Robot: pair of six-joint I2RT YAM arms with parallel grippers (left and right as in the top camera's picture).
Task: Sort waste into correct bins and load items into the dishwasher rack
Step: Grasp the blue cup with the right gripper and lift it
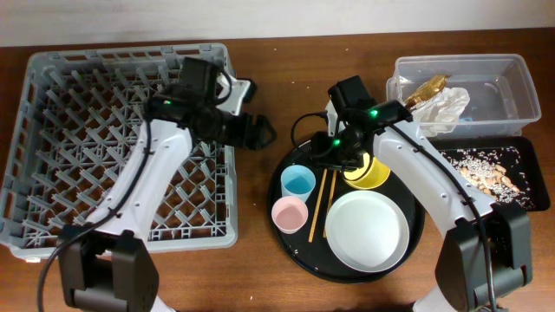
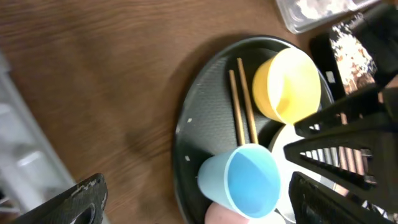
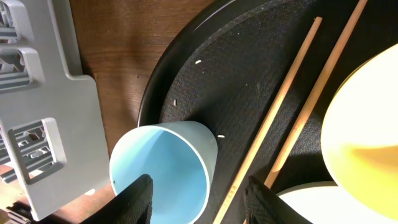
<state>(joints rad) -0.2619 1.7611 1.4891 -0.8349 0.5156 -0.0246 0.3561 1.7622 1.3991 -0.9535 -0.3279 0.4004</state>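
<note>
Five items sit on the round black tray point(image 1: 299, 251): a light-blue cup point(image 1: 297, 181) and a pink cup point(image 1: 290, 213) along its left side, a yellow bowl point(image 1: 373, 176) at the back, a white plate point(image 1: 367, 230) at the front right, and a pair of wooden chopsticks point(image 1: 319, 204) lying side by side between the cups and the plate. Both cups stand upright with open mouths; the right wrist view shows a few pale specks on the tray's dark surface near the blue cup. The clear tub point(image 1: 512, 78) at the far right holds the crumpled white napkin point(image 1: 445, 108) with the golden wrapper point(image 1: 429, 88) against it. Just in front, the shallow black tray point(image 1: 529, 199) carries the beige and white food scraps point(image 1: 486, 169). The grey dishwasher rack point(image 1: 43, 78) fills the left of the table.

The right gripper point(image 3: 202, 199) hangs over the round tray with its fingers apart, one at the blue cup's rim and the other beyond the chopsticks; whether it touches the cup cannot be told. The left gripper point(image 1: 260, 132) hovers above bare wood between rack and round tray; its fingers are spread wide and hold nothing.
</note>
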